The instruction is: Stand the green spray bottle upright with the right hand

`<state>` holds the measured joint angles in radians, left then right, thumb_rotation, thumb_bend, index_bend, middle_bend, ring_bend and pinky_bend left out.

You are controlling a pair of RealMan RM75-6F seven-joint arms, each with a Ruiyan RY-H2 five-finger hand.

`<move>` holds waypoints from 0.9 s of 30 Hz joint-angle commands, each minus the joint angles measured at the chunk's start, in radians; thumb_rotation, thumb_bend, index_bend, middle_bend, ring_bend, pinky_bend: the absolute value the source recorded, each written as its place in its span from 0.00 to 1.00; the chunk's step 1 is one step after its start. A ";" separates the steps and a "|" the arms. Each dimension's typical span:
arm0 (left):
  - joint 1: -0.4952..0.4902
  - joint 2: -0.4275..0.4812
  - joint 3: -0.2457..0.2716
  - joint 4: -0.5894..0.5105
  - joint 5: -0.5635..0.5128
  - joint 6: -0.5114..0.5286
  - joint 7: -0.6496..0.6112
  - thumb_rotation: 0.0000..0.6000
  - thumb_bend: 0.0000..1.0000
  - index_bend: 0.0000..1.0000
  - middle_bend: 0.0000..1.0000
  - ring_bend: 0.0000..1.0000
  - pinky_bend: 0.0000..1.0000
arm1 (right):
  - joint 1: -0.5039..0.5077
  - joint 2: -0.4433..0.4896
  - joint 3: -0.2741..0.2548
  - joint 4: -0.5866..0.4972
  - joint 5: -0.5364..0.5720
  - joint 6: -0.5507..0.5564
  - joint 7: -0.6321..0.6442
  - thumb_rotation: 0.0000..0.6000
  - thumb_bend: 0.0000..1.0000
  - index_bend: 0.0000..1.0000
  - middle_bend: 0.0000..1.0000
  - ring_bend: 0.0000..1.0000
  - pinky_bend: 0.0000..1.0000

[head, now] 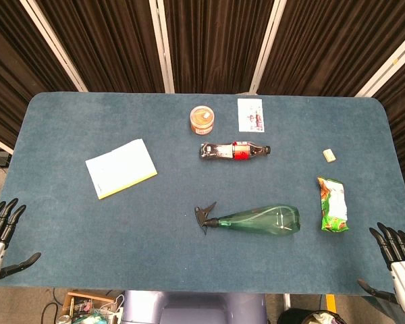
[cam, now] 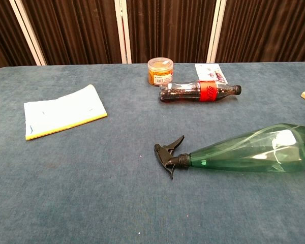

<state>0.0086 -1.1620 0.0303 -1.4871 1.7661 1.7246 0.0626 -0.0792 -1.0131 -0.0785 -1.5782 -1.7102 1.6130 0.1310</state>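
Note:
The green spray bottle (head: 260, 220) lies on its side on the blue table (head: 67, 216), black trigger head pointing left, broad base to the right. In the chest view the spray bottle (cam: 249, 150) fills the right middle, its base cut by the frame edge. My right hand (head: 398, 260) hovers off the table's front right corner, fingers spread, holding nothing, well apart from the bottle. My left hand (head: 0, 233) sits at the front left corner, fingers apart and empty. Neither hand shows in the chest view.
A cola bottle (head: 234, 150) lies on its side behind the sprayer. An orange-lidded jar (head: 202, 120) and a card (head: 250, 114) sit further back. A notepad (head: 121, 168) lies left; a green snack bag (head: 333, 204) and a small eraser (head: 330, 155) lie right.

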 commanded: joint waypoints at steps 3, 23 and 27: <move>0.003 0.000 0.002 0.002 0.000 0.003 -0.003 1.00 0.01 0.00 0.00 0.00 0.05 | -0.001 -0.005 -0.002 -0.002 -0.005 0.003 -0.012 1.00 0.14 0.00 0.00 0.00 0.00; -0.049 -0.046 -0.055 0.006 -0.036 -0.042 0.029 1.00 0.01 0.00 0.00 0.00 0.05 | 0.099 -0.259 0.048 -0.115 -0.187 -0.132 -0.556 1.00 0.14 0.06 0.00 0.00 0.00; -0.075 -0.050 -0.068 0.003 -0.072 -0.101 0.048 1.00 0.01 0.00 0.00 0.00 0.05 | 0.123 -0.331 0.067 -0.151 -0.162 -0.216 -0.705 1.00 0.14 0.07 0.00 0.00 0.00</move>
<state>-0.0534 -1.2086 -0.0292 -1.4819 1.7108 1.6445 0.0996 0.0101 -1.2685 -0.0340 -1.6838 -1.8759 1.4788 -0.4554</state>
